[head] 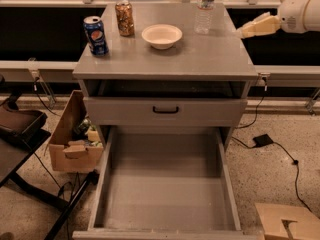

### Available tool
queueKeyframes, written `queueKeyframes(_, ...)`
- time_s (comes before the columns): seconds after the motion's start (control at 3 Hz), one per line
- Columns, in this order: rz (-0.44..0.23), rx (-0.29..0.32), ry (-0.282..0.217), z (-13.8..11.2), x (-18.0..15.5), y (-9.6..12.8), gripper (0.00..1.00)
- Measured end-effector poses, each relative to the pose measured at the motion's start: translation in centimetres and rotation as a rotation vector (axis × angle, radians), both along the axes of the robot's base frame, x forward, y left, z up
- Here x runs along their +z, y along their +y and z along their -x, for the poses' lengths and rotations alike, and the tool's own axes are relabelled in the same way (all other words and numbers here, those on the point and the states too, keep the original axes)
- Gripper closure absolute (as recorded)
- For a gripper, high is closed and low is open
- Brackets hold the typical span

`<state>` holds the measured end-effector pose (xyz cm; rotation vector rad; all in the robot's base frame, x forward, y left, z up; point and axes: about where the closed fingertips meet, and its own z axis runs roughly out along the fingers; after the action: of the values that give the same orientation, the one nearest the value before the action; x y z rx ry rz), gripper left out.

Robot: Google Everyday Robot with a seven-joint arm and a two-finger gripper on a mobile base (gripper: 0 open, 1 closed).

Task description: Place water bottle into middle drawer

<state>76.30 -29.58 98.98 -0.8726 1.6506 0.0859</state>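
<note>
Cream-coloured hand (246, 30) of the robot hovers at the right edge of the grey cabinet's surface (210, 59), pointing left towards the water bottle (204, 9) and well apart from it; whether it is spread or pressed together cannot be told. The clear, ribbed plastic bottle stands upright at the rear right of the surface, with a pale label band whose writing is too small to read. A shallow white bowl (161, 36), round and seemingly empty, sits near the centre. To its left stand a gold-brown can (124, 18) with unreadable print and, nearer the front left corner, a blue Pepsi can (95, 35) showing the brand's round emblem. Below, a shallower drawer front (125, 111) with a black handle (165, 110) is shut. The middle drawer (165, 189) beneath it is pulled fully out, a smooth grey box with thin side walls and a bare flat floor. On the speckled floor to the left, an open cardboard box (65, 139) holds assorted small items.
</note>
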Motion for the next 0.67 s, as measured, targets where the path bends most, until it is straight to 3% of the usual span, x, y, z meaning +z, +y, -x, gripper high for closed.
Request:
queueKeyframes(0.33, -0.167, -0.104, -0.045, -6.8, -1.3, -0.3, 0.00)
queueKeyframes(0.67, -0.268, -0.160, -0.084, -11.7, -2.3, -0.7, 0.00)
